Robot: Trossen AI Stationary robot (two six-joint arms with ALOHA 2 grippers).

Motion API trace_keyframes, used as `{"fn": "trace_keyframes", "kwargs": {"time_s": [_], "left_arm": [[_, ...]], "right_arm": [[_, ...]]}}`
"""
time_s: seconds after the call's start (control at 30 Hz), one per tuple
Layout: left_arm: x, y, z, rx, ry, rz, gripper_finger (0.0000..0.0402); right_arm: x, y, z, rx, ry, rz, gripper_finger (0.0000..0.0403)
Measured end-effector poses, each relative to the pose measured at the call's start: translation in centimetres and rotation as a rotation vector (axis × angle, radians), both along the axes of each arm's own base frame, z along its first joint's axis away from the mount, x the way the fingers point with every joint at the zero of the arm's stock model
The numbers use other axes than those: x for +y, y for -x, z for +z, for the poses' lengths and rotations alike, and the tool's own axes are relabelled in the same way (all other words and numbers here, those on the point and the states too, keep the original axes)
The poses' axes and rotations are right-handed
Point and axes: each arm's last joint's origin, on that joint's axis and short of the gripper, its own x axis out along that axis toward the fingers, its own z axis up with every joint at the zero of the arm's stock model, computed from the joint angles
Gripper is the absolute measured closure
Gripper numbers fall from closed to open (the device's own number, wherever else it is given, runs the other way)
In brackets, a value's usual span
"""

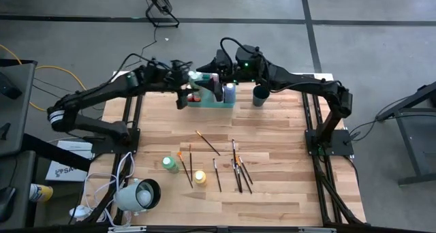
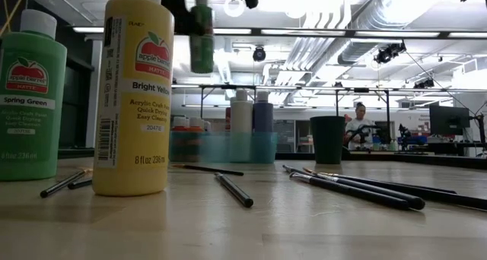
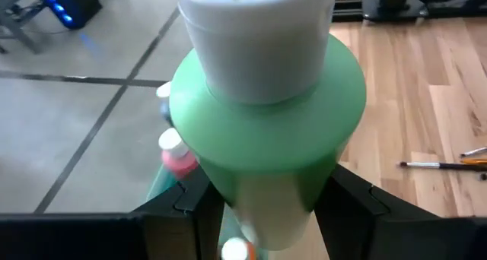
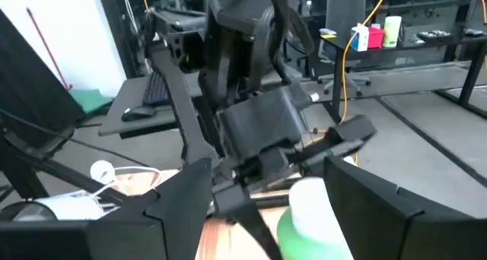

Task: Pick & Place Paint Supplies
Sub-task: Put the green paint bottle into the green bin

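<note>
Left wrist view: green bottle (image 3: pixel 266 131) between jaws.

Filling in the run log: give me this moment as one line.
left gripper: shut on green bottle, held above green tray | right gripper: open, beside it over tray | on table: brushes, two bottles, cup

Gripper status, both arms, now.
Left gripper: closed on a green paint bottle with a white cap, held above the green tray.
Right gripper: open, holding nothing, beside the left one over the tray.
</note>
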Motion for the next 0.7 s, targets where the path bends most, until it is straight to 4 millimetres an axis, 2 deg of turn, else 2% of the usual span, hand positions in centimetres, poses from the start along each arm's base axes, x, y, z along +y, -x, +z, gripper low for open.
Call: {"fn": "trace_keyframes", "kwargs": {"time_s": [0.17, 0.27, 0.5, 0.7], "left_arm": [[-0.2, -2.3, 1.0, -0.009, -0.014, -0.047, 0.0241], [-0.3, -2.8, 1.2, 0.011, -0.027, -0.069, 0.0241], [-0.3, -2.9, 1.5, 0.009, -0.023, -0.069, 0.0241], [-0.4, -2.8, 1.6, 0.007, -0.021, -0.066, 0.0244]], "right_arm": [[0.1, 0.0, -0.4, 0.041, -0.015, 0.026, 0.0157], [0.2, 0.1, -0.7, 0.084, -0.002, 0.031, 0.0157], [0.1, 0.3, -0.9, 0.11, 0.0, 0.02, 0.0157], [-0.1, 0.3, -1.0, 0.132, 0.059, -0.065, 0.0157]]}}
